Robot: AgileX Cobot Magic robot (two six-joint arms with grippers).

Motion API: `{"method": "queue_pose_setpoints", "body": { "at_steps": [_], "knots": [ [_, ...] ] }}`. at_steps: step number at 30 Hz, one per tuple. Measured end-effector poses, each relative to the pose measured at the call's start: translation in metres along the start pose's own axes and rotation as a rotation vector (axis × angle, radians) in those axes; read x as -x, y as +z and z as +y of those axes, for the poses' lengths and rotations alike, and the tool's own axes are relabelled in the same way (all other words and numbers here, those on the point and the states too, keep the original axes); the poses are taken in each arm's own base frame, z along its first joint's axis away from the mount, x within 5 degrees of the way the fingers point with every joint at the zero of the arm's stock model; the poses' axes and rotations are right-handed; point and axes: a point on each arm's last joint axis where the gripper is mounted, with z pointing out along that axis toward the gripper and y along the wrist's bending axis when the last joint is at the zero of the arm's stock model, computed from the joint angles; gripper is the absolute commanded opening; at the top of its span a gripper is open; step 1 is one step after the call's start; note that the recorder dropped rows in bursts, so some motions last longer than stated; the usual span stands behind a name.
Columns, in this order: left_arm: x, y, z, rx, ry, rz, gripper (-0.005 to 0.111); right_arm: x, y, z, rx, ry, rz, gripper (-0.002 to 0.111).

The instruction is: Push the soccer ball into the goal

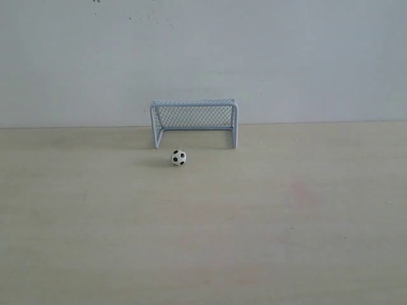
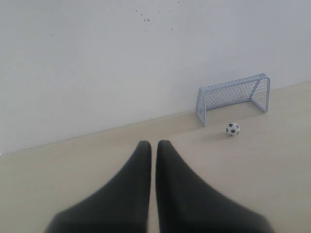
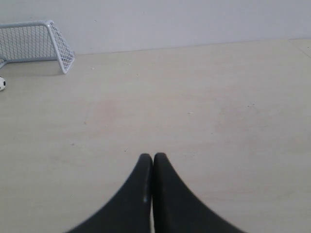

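Note:
The soccer ball (image 1: 179,157) rests on the table just in front of the goal (image 1: 194,122), toward its left post, a short gap from the opening. The goal's white frame and mesh stand against the back wall. In the left wrist view the ball (image 2: 233,129) and goal (image 2: 233,98) lie far ahead of my left gripper (image 2: 153,144), which is shut with nothing held. In the right wrist view the goal (image 3: 36,43) shows, the ball (image 3: 2,83) is cut by the frame's edge, and my right gripper (image 3: 153,157) is shut and empty. Neither gripper appears in the exterior view.
A pale wooden table (image 1: 203,229) spreads in front of the goal. A plain white wall (image 1: 203,57) rises directly behind it.

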Motion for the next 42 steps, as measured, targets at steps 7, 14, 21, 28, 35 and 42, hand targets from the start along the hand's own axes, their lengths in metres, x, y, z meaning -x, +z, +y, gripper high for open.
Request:
{"method": "queue_pose_setpoints", "body": {
  "at_steps": [7,14,21,28,35,42],
  "knots": [
    [-0.021,0.006,-0.018,0.019,-0.107,-0.090,0.004,0.000,0.000,0.000,0.000,0.000,0.000,0.000],
    [-0.052,0.025,-0.038,-0.034,-0.223,-0.237,0.004,0.000,0.000,0.000,0.000,0.000,0.000,0.000],
    [-0.079,0.043,-0.049,-0.092,-0.346,-0.211,0.004,0.000,0.000,0.000,0.000,0.000,0.000,0.000],
    [-0.109,0.056,-0.053,-0.060,-0.358,-0.121,0.004,0.000,0.000,0.000,0.000,0.000,0.000,0.000],
    [-0.133,0.065,-0.059,-0.066,-0.355,-0.099,0.004,0.000,0.000,0.000,0.000,0.000,0.000,0.000],
    [-0.135,0.066,-0.059,-0.063,-0.263,-0.105,0.004,0.000,0.000,0.000,0.000,0.000,0.000,0.000]
  ]
}}
